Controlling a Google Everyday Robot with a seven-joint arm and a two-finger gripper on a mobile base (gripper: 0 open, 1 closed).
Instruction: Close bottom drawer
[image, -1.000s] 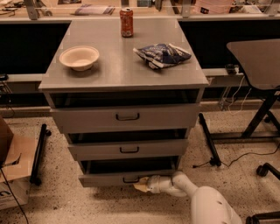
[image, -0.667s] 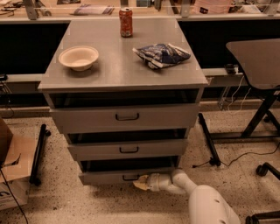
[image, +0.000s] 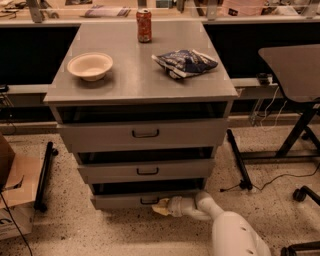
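Observation:
The grey cabinet has three drawers, all pulled out a little. The bottom drawer (image: 122, 200) is the lowest, with the narrowest front and a small dark loop handle (image: 148, 201). It stands slightly open, with a dark gap above its front. My gripper (image: 161, 206) is low near the floor, at the drawer's front just right of the handle, touching or nearly touching it. My white arm (image: 220, 225) reaches in from the lower right.
On the cabinet top (image: 125, 80) are a beige bowl (image: 90, 65), a red can (image: 144, 25) and a blue snack bag (image: 185, 63). A cardboard box (image: 12, 195) stands at the left. A desk's legs (image: 295, 135) and cables lie at the right.
The gripper has stayed at the bottom drawer's front. The drawer front has moved inward a little.

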